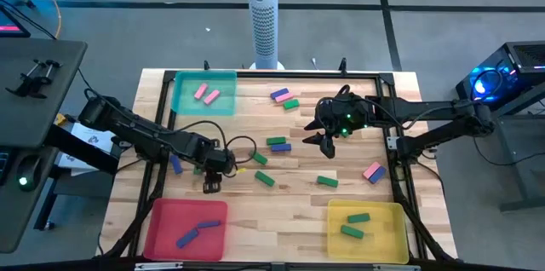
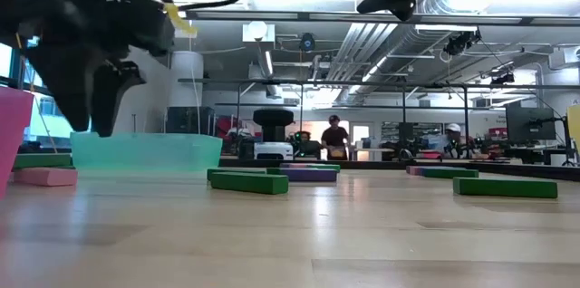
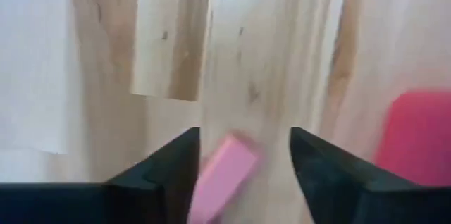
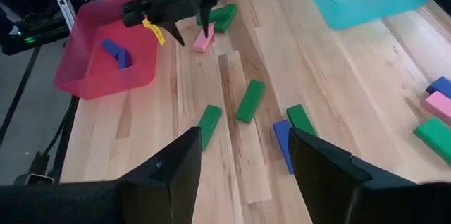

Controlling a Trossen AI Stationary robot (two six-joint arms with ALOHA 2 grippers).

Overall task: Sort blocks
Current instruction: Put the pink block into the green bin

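The left gripper [image 3: 243,164] hung low over the table with its fingers apart and a pink block [image 3: 222,178] lying loose between them, gripped by neither. The red tray [image 1: 186,227] sat just beyond that gripper, holding two blue blocks [image 1: 197,230]. Farther off, the right gripper [image 1: 325,139] hovered with fingers apart and empty. A green block [image 4: 249,100] and a blue block [image 4: 282,141] lay on the wooden table [image 1: 298,203] ahead of its fingers.
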